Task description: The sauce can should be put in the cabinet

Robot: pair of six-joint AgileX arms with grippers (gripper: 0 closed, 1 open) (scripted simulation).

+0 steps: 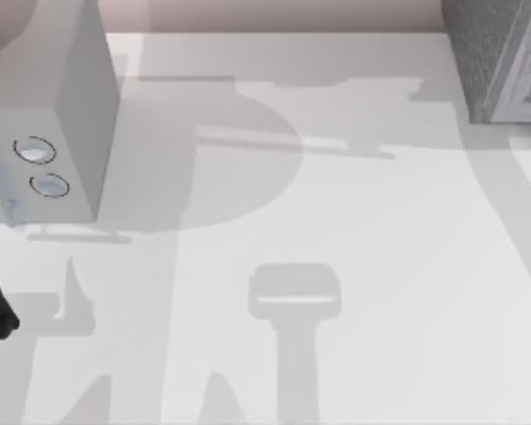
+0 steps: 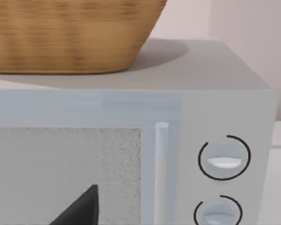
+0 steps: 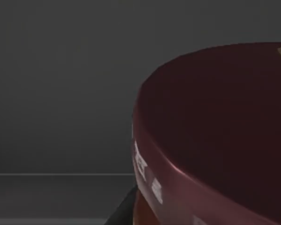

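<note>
Right wrist view, nearest: the sauce can (image 3: 215, 140) looms against the lens, cut off by the frame, its dark maroon lid tilted across the picture so that the long axis cannot be read; grey walls lie behind it. Whether the right claw is clamped on it cannot be told. Left wrist view: a dark fingertip (image 2: 82, 208) before the microwave (image 2: 131, 108) door, the left claw's state likewise unclear; a wicker basket (image 2: 70, 33) stands on top. Top view, farthest: the table (image 1: 354, 266), with the cabinet (image 1: 500, 57) cropped at the right corner.
</note>
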